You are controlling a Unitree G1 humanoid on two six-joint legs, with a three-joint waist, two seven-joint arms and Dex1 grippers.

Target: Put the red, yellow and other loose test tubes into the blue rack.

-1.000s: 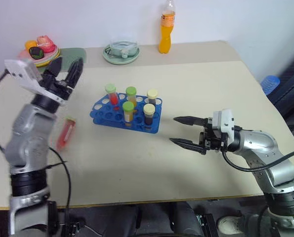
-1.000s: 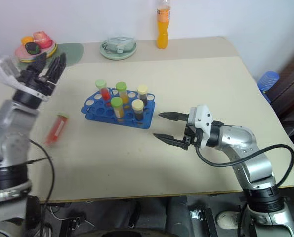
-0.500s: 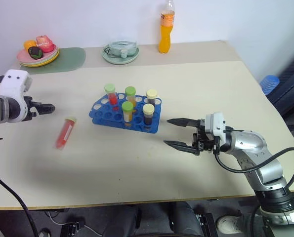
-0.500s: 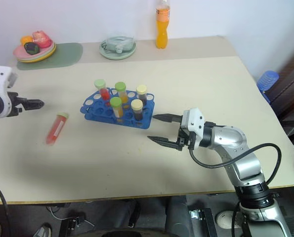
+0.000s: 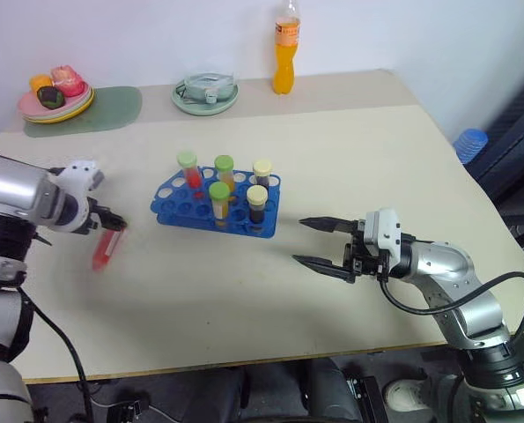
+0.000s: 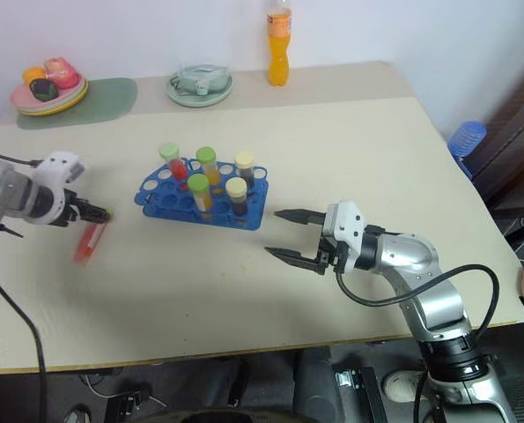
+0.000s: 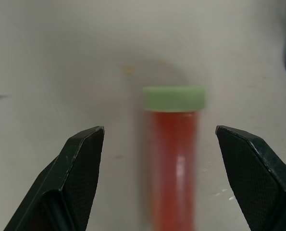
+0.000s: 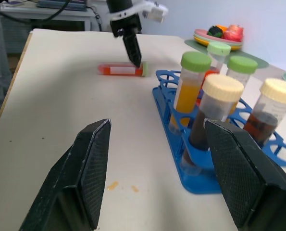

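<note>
A red test tube (image 5: 105,250) with a green cap (image 7: 174,98) lies flat on the table, left of the blue rack (image 5: 168,204). My left gripper (image 5: 114,226) points down just over the tube's cap end. It is open, with a black finger (image 7: 80,159) on either side of the tube and not touching it. Several capped tubes stand upright in the rack, among them a yellow-orange one (image 5: 218,199). My right gripper (image 5: 298,241) hovers level to the right of the rack, open and empty, pointing toward it.
At the table's far edge stand an orange bottle (image 5: 284,53), a pale green dish (image 5: 205,93) and a plate of fruit (image 5: 55,93) on a green mat. A blue object (image 5: 469,144) sits past the table's right edge.
My left arm swung down from a raised pose, and its open gripper now sits over the red tube's cap end. The right gripper has stayed put. The camera view shifted slightly.
</note>
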